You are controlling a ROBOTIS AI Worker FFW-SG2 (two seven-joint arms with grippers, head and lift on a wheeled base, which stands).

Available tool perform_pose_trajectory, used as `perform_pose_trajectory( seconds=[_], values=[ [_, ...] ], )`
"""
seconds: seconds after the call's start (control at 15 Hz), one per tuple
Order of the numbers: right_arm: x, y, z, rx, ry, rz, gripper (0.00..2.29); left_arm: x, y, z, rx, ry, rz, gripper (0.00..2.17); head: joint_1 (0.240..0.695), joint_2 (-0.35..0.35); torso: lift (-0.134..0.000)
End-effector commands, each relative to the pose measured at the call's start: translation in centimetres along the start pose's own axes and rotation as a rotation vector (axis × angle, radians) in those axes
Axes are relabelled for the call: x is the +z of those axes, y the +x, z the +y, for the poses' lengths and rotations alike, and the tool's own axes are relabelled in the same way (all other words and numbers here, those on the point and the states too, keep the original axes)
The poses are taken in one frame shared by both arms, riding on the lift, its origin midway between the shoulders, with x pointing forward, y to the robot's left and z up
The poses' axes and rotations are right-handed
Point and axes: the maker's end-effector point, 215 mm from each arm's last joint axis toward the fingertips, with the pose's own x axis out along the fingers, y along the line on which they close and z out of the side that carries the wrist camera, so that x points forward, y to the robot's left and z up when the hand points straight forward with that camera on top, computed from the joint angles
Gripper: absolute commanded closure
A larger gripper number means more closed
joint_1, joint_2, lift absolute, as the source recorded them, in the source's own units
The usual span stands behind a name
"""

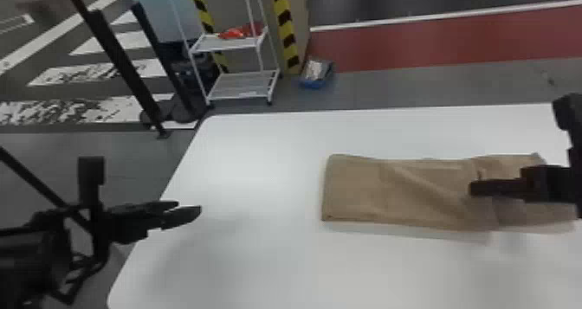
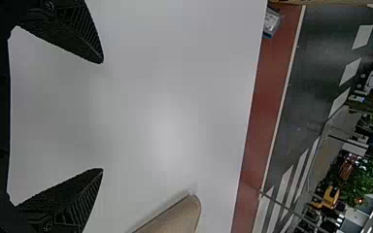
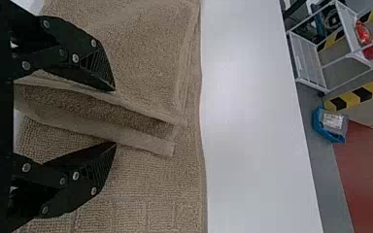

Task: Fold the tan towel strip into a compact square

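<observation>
Along the worktop's (image 1: 260, 165) right part, nearer the far edge than the left corner, the towel (image 1: 411, 191) is lying partly folded, with the right gripper (image 1: 473, 188) hovering over it, its fingers standing apart around layered edges, clenching nothing. Just inside the left edge, the left gripper (image 1: 189, 208) is hanging released and empty. Past the far edge, a rack (image 1: 244, 87) and a bin (image 1: 314, 85) are standing on the floor.
</observation>
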Motion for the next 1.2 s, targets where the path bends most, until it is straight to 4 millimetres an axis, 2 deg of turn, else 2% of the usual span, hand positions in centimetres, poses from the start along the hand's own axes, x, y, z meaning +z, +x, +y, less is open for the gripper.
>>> perform_pose_trajectory(
  seconds=[0.0, 0.07, 0.27, 0.4, 0.47, 0.8, 1.0, 1.13],
  values=[
    [0.0, 0.3, 0.3, 0.003, -0.013, 0.002, 0.59, 0.0, 0.0, 0.0, -0.001, 0.000, -0.001, 0.09, 0.695, 0.291, -0.128],
    [0.1, 0.3, 0.3, 0.001, -0.015, 0.002, 0.70, 0.0, 0.0, 0.1, 0.000, 0.001, -0.001, 0.09, 0.695, 0.293, -0.128],
    [0.1, 0.4, 0.1, 0.000, -0.017, -0.001, 0.82, -0.3, 0.1, 0.4, 0.003, -0.005, 0.001, 0.09, 0.695, 0.296, -0.128],
    [0.2, 0.4, 0.0, -0.001, -0.018, -0.005, 0.83, -0.5, 0.1, 0.5, 0.005, -0.004, 0.001, 0.09, 0.695, 0.296, -0.128],
    [0.4, 0.4, -0.1, -0.006, -0.021, -0.011, 1.12, -0.5, 0.1, 0.5, 0.003, -0.004, 0.001, 0.09, 0.695, 0.296, -0.128],
    [0.7, 0.2, 0.1, 0.021, 0.001, -0.029, 1.17, 0.0, 0.1, 0.5, 0.003, 0.008, -0.008, 0.09, 0.695, 0.293, -0.128],
    [3.0, -1.4, 1.2, 0.079, 0.025, -0.095, 1.17, 0.2, 0.0, 0.6, 0.006, 0.011, -0.011, 0.09, 0.695, 0.295, -0.128],
    [4.8, -4.5, 1.1, 0.121, 0.088, -0.172, 1.17, 0.4, -0.4, 0.9, 0.012, 0.008, -0.018, 0.09, 0.695, 0.296, -0.128]
  ],
)
